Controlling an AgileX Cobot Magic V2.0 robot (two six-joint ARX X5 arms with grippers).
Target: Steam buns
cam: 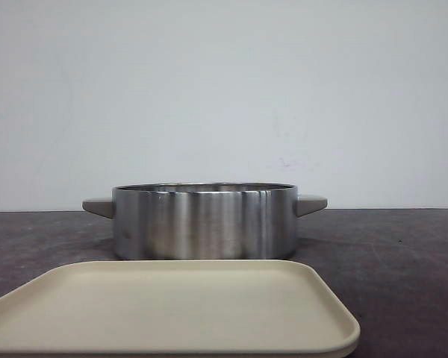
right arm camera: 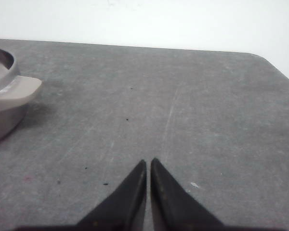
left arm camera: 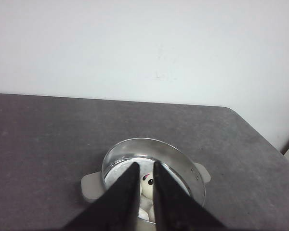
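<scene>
L gripper [left arm camera: 145, 169] is hovering short of the steel pot [cam: 204, 222], fingers slightly spread w/ nothing between; buns [left arm camera: 147, 183] are sitting inside the pot, one panda face showing. Beige tray [cam: 172, 309] is lying in front of the pot. R gripper [right arm camera: 149, 164] is hanging nearly pressed together above the bare table [right arm camera: 183, 96].

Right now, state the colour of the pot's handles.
Beige handles on the steel pot; front view shows them best.

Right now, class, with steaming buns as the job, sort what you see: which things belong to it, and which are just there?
Part of the job:
- panda-face bun, inside the pot
- steel pot with beige side handles
- left gripper, short of the pot and higher up
- right gripper, over bare table

Just there:
- beige tray, nothing on it
- dark grey table
</scene>
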